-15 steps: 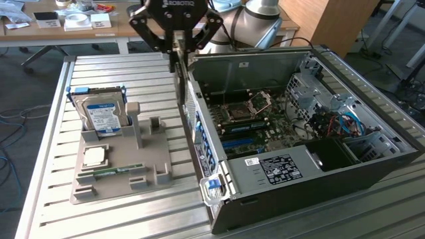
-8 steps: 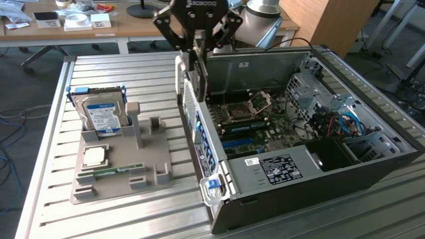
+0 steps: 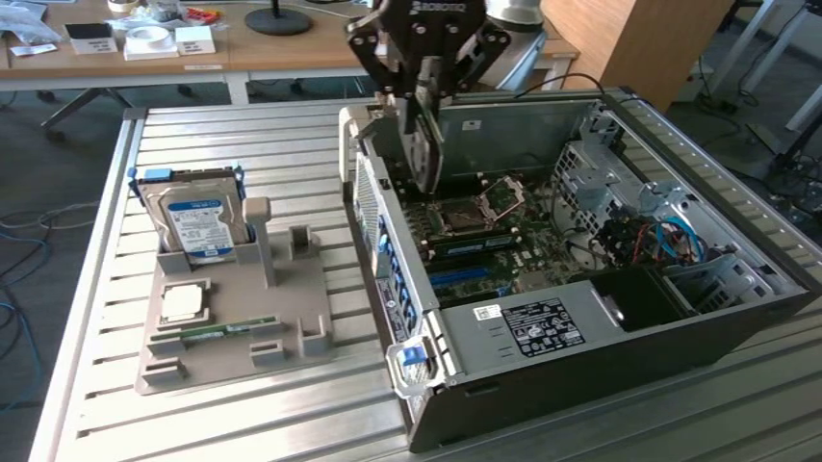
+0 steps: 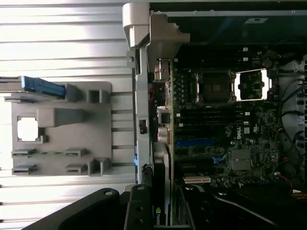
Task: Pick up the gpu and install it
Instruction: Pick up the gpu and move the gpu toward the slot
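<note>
I am seeing the gripper (image 3: 419,91) closing partway on the gpu (image 3: 424,154), gripping the card upright on edge over the motherboard (image 3: 514,241) of the open computer case (image 3: 719,318), near the case wall on the exterior view's left, well apart from the hard drive (image 3: 199,226).

Lab: slotted metal workbench (image 3: 231,135), cluttered desk (image 3: 244,53) behind.

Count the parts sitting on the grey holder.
3: hard drive upright at the far end, CPU flat in the middle, RAM stick in a near slot; nothing seems hidden.
</note>
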